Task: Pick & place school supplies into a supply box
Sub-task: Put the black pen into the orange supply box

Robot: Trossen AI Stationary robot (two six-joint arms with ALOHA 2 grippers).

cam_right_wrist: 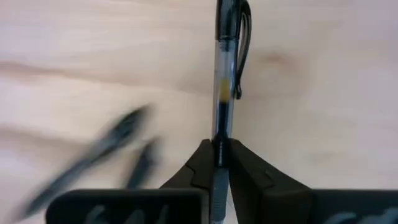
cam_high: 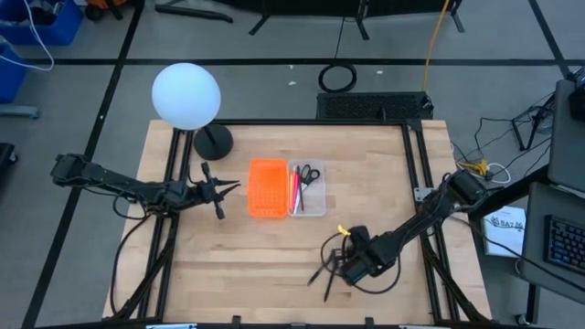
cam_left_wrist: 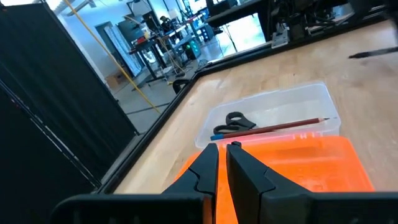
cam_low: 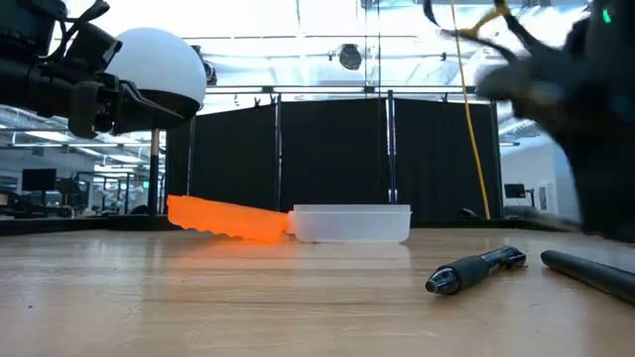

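Well, wood table point(cam_high: 384, 196) w/ black curtain point(cam_low: 327, 159) behind.

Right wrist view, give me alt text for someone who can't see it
The right gripper is shut on a clear-barrelled pen with a black clip, the pen pointing straight ahead over the pale wooden table. Beside the gripper, dark pens lie blurred on the wood.

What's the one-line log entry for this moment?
right gripper: shut on pen | left gripper: shut, empty, left of orange tray | clear box: scissors, pencil
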